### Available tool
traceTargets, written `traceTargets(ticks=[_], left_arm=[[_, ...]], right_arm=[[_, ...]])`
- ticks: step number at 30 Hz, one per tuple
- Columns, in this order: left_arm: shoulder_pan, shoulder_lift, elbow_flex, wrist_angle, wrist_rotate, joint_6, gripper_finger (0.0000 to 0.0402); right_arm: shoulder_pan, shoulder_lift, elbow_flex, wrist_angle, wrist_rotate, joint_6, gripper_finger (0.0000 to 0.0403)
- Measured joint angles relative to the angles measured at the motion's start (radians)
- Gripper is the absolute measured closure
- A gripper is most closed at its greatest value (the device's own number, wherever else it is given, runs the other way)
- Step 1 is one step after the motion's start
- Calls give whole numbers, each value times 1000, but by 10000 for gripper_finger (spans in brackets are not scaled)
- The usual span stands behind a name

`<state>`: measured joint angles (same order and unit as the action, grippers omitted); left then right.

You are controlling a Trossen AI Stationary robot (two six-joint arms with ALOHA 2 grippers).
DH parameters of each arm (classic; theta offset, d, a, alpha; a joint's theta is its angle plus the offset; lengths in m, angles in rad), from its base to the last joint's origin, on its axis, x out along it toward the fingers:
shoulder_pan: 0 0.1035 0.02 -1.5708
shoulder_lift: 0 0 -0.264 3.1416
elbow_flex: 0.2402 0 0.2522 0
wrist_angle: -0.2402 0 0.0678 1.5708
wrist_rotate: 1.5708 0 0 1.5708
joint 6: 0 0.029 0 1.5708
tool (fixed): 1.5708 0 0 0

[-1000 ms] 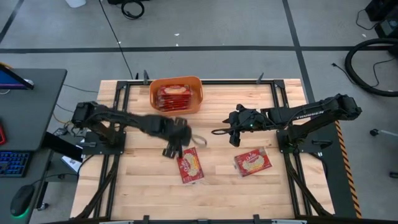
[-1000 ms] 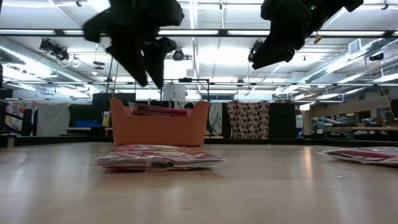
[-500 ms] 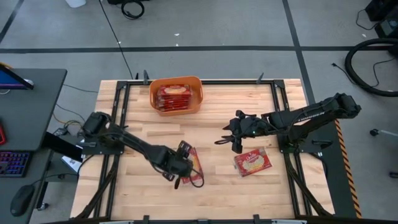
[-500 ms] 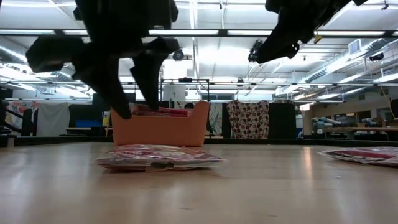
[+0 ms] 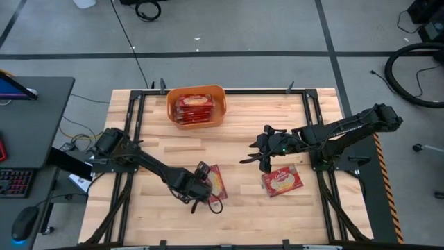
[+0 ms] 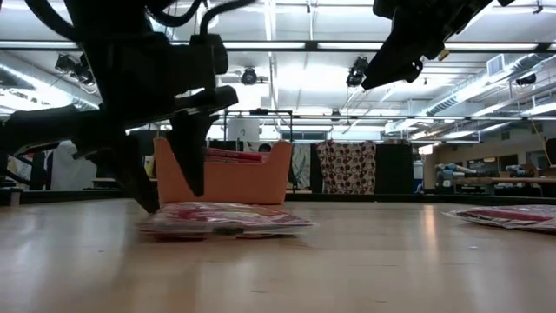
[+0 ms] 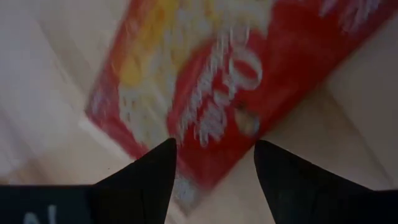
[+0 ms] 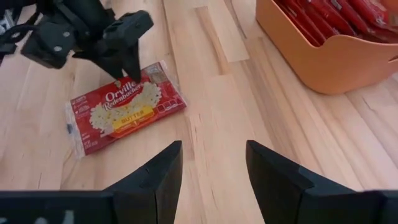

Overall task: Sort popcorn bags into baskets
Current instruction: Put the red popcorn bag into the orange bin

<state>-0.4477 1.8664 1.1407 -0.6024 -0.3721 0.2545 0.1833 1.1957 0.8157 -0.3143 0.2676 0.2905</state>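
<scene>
I've got the left end effector [image 5: 202,196] spread over a popcorn bag [image 5: 214,183] near the worktop's middle — flat, light, slippery, so I'd pinch its short edge; right end effector [image 5: 257,154] spread, waiting mid-worktop.

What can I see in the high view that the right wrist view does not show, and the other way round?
Only the high view shows the second flat red popcorn bag lying near the right end effector. Only the right wrist view lets the first bag's printed label be read. Both show the orange plastic basket holding red bags, the open left end effector, and the flat red popcorn bag under it.
</scene>
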Motion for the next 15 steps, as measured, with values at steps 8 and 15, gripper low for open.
traceTargets(ticks=[8,15], left_arm=[[2,22,-6,52,35,19,212],[2,43,-2,96,26,15,324]], right_arm=[[0,0,0,-3,-2,3,221],[0,0,0,3,-13,-1,221]])
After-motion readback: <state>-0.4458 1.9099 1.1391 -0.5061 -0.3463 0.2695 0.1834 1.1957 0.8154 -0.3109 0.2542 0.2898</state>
